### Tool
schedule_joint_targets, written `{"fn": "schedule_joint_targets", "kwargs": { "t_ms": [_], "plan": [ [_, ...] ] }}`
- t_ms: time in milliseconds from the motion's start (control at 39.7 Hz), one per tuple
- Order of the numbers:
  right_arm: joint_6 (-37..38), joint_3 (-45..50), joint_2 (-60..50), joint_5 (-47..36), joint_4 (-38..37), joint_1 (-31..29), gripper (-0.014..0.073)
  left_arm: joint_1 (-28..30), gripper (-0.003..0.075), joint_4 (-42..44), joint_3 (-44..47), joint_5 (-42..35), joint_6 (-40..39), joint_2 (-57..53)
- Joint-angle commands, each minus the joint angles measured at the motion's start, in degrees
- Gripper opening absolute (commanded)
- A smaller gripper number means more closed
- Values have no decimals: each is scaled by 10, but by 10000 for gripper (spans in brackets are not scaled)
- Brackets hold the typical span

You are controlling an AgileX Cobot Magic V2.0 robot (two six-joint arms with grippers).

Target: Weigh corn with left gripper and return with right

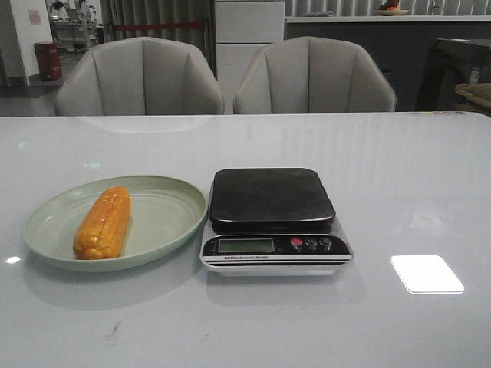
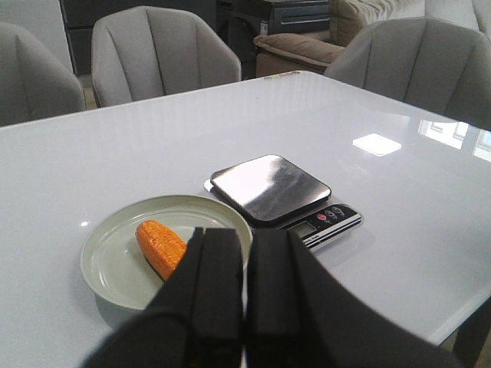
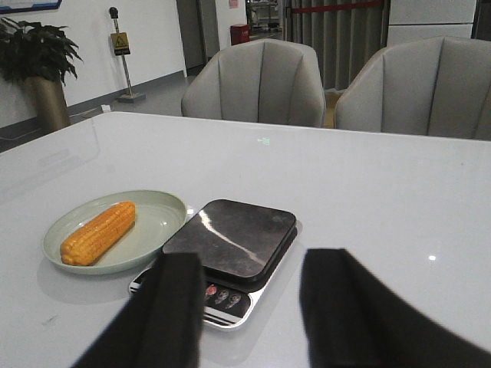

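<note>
The orange-yellow corn [image 1: 103,223] lies lengthwise on the pale green plate [image 1: 170,217] at the table's left. It also shows in the left wrist view [image 2: 159,245] and the right wrist view [image 3: 98,232]. A kitchen scale [image 1: 272,201] with a black platform stands just right of the plate, its platform bare. My left gripper [image 2: 245,253] is shut and empty, held back from the plate and above it. My right gripper [image 3: 249,272] is open and empty, held back from the scale [image 3: 230,247]. Neither gripper shows in the front view.
The plate [image 2: 115,261] and scale [image 2: 270,188] sit on a glossy white table [image 1: 399,192]. Grey chairs [image 1: 142,77] stand behind its far edge. A bright light reflection [image 1: 426,274] lies on the table right of the scale.
</note>
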Motion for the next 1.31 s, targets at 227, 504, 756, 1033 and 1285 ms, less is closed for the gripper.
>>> {"fn": "schedule_joint_targets", "kwargs": {
  "t_ms": [227, 504, 756, 1033, 1285],
  "plan": [
    [-4, -15, 5, -23, -7, -4, 147, -3, 114, 2, -14, -46, 0, -12],
    [-4, -15, 5, -23, -7, -4, 147, -3, 114, 2, -14, -46, 0, -12],
    [-4, -15, 5, -23, -7, -4, 147, 6, 114, 2, -10, -46, 0, -10],
    [-4, -15, 5, -23, -7, -4, 147, 157, 114, 16, 24, -144, 0, -5],
    [-4, -15, 5, -23, -7, -4, 147, 286, 114, 16, 119, -243, 0, -5]
  ]
}}
